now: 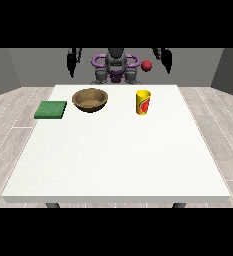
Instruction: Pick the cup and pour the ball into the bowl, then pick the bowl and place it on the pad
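Note:
A yellow cup (143, 102) with a red mark stands upright on the white table (118, 155), right of centre at the far side. A red ball (147, 65) hangs in the air straight above the cup. A brown bowl (90, 99) sits left of the cup. A green pad (51, 109) lies flat near the table's left edge. The hand at the view's left (73, 61) and the hand at the view's right (165, 58) are both raised high beside the robot, fingers hanging straight down, holding nothing.
The robot's torso (116, 67) stands behind the table's far edge. Grey walls and a wooden floor surround the table.

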`<state>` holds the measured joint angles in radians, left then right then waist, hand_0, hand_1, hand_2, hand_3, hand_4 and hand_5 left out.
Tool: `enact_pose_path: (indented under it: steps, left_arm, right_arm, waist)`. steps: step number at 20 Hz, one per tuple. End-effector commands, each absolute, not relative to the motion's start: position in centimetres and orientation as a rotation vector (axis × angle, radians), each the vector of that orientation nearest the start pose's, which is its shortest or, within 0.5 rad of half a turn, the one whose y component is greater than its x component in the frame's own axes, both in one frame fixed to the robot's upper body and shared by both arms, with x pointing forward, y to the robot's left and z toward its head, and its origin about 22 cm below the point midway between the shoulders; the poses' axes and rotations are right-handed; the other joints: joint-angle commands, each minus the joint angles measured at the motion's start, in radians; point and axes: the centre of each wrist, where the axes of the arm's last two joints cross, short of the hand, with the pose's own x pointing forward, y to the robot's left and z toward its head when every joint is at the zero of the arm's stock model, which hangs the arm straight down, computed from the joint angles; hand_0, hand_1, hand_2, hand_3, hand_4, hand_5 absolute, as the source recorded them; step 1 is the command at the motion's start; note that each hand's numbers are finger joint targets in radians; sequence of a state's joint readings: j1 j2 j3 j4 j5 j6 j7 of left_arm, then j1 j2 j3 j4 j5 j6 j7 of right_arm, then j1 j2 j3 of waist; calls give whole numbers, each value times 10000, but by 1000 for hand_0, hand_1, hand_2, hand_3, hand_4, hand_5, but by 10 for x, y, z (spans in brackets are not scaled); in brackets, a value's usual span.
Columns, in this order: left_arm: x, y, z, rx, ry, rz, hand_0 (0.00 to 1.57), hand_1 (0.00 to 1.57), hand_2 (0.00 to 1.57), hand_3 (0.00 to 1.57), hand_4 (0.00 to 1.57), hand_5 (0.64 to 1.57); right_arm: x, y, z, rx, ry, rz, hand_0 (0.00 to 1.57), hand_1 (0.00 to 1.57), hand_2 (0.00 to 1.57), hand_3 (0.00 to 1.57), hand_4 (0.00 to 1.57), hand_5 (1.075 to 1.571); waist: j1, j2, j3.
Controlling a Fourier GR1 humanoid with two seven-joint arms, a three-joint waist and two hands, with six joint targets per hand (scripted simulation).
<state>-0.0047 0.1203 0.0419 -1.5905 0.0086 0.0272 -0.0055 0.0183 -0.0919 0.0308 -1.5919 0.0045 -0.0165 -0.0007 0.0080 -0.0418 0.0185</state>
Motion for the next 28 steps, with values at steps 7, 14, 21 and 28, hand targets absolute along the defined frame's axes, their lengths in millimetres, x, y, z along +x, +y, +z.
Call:
enact_pose_path:
  steps: [7, 14, 21, 28]
  left_arm:
    - [209, 234, 6, -1172, -15846, 1123, 0, 0, 0, 0, 0, 1524]
    - [193, 194, 42, -2162, -17170, 512, 0, 0, 0, 0, 0, 1507]
    - [241, 206, 53, -680, -18913, -502, 0, 0, 0, 0, 0, 1384]
    - [290, 235, 68, 392, -20270, -775, 0, 0, 0, 0, 0, 1269]
  right_arm:
    - [199, -264, -17, -475, -15029, -991, 0, 0, 0, 0, 0, 1568]
    - [228, -280, 17, -707, -16559, -1206, 0, 0, 0, 0, 0, 1566]
    - [252, -264, 21, 151, -17715, -288, 0, 0, 0, 0, 0, 1562]
    - [293, -273, 47, 186, -19446, 187, 0, 0, 0, 0, 0, 1562]
  waist:
    - [51, -2837, -172]
    - [528, -1326, -184]
    - [-64, 604, -185]
    - [-261, 2792, -186]
